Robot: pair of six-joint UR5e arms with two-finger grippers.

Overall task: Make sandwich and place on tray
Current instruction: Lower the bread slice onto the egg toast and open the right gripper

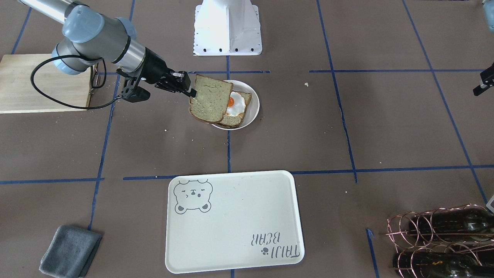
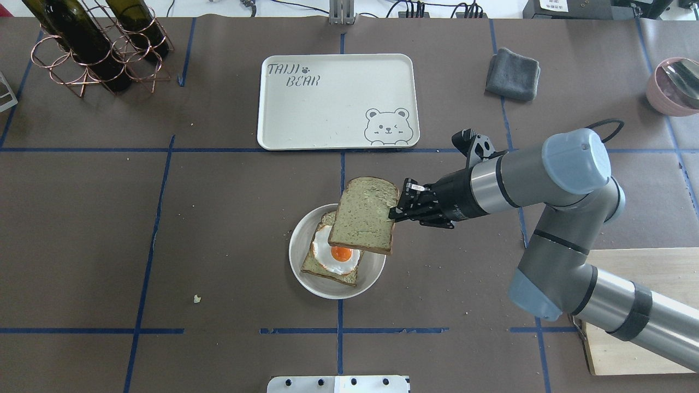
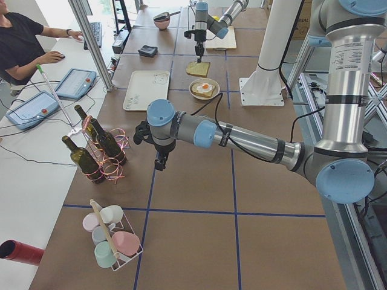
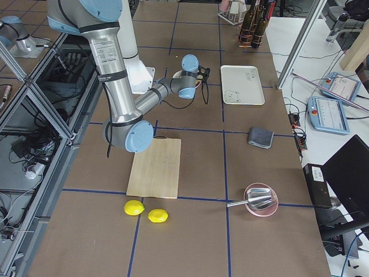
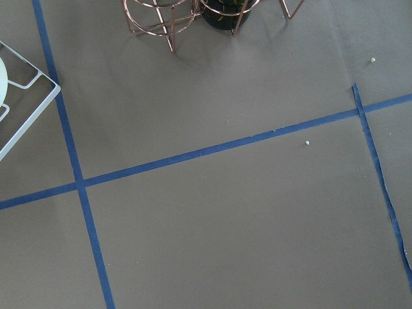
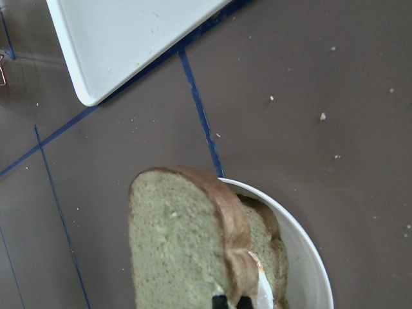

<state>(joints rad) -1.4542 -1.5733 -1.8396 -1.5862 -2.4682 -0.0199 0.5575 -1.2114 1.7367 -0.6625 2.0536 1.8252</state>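
Observation:
My right gripper (image 2: 392, 213) is shut on the edge of a bread slice (image 2: 365, 214) and holds it tilted above the small round white plate (image 2: 297, 245). On the plate lies the other slice (image 2: 319, 267) with the fried egg (image 2: 338, 255) on top, partly under the held slice. In the front view the held slice (image 1: 210, 98) overlaps the egg (image 1: 235, 103). The cream bear tray (image 2: 327, 109) lies apart across the blue tape line, bare. My left gripper (image 3: 158, 162) hangs over bare table near the bottle rack; I cannot tell if it is open.
A wooden cutting board (image 2: 628, 305) lies under the right arm. A grey cloth (image 2: 513, 73) lies beside the tray. A copper rack with wine bottles (image 2: 93, 49) stands far left. A pink bowl (image 2: 674, 84) sits far right. Two lemons (image 4: 145, 210) lie near the board.

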